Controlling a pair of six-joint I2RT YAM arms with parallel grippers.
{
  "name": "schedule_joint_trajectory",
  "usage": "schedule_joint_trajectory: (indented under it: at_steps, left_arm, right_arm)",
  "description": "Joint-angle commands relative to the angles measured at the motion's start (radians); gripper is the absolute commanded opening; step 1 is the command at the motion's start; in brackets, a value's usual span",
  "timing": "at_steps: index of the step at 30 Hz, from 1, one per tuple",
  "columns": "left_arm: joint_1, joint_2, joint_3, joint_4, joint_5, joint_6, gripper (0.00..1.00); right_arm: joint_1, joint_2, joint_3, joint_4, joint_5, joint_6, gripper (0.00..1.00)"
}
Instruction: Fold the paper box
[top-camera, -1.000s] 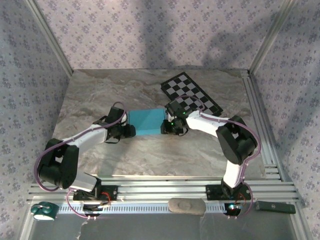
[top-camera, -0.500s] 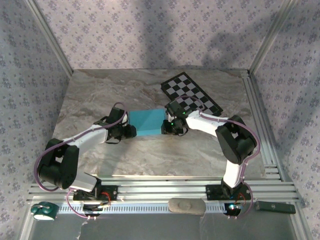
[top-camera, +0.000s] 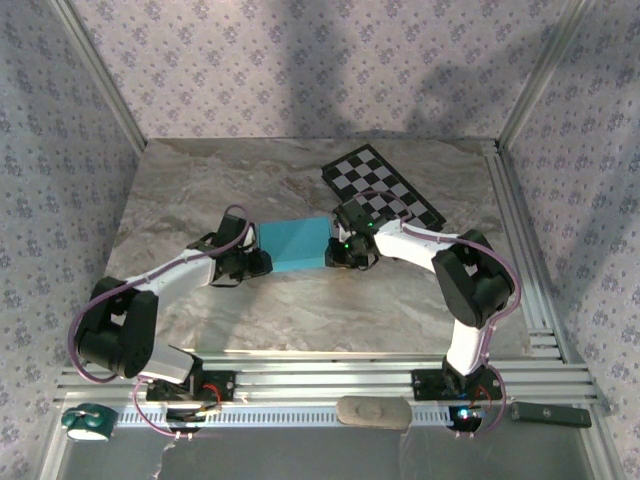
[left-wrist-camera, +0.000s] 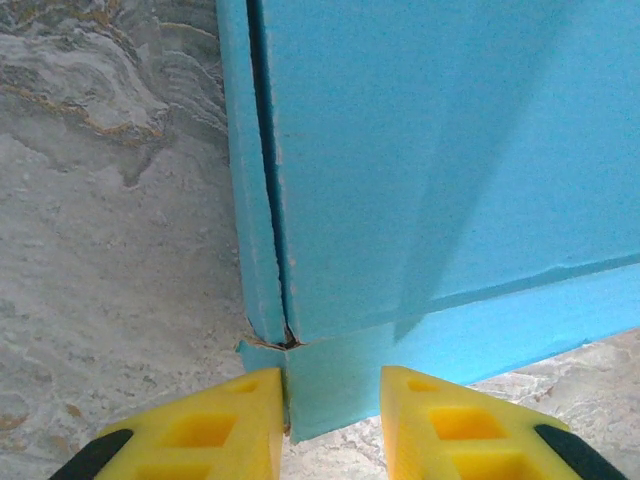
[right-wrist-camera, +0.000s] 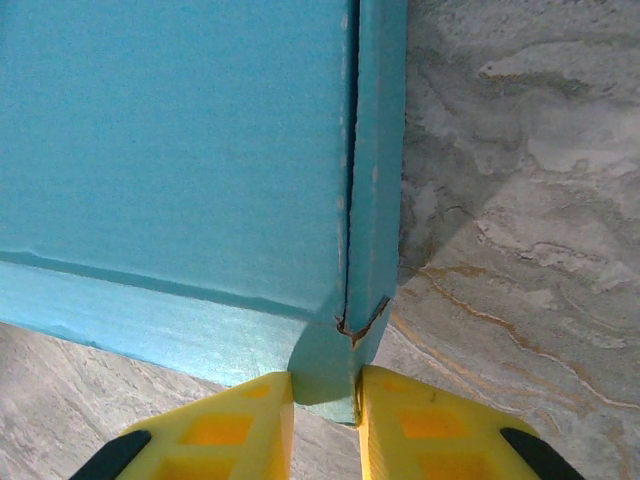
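Moved: almost nothing.
Right jaws: pinching paper box (right-wrist-camera: 180, 140) corner flap.
Left jaws: straddling opposite corner, grip unclear.
Risk: pulling could tear frayed corners.

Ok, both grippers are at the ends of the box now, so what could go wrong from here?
1. The right gripper pinches a corner of the box that has a small tear; pulling could rip it further.
2. By the left gripper, the side seam gapes, so that side may spring open.
3. The checkerboard lies close behind the right arm and could get nudged.
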Motion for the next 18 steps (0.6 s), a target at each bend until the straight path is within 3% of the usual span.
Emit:
schedule_joint_trajectory:
  at_steps: [1,8,12,18]
  left_arm:
    - [0.003,-0.022,-0.002,0.029,0.059,-0.019,0.31]
    - [0.005,-0.032,0.014,-0.030,0.044,-0.003,0.31]
    - [0.006,-0.049,0.028,-0.079,0.003,0.022,0.36]
    - [0.009,-0.022,0.038,-0.076,0.056,0.022,0.36]
  right_arm:
    - [0.002,0.014,0.012,-0.013,-0.030,-0.009,0.24]
    - [-0.004,0.019,0.020,-0.025,-0.029,-0.021,0.24]
    - [-0.008,0.022,0.025,-0.029,-0.031,-0.026,0.24]
    - [-0.016,0.040,0.074,-0.068,-0.053,-0.059,0.27]
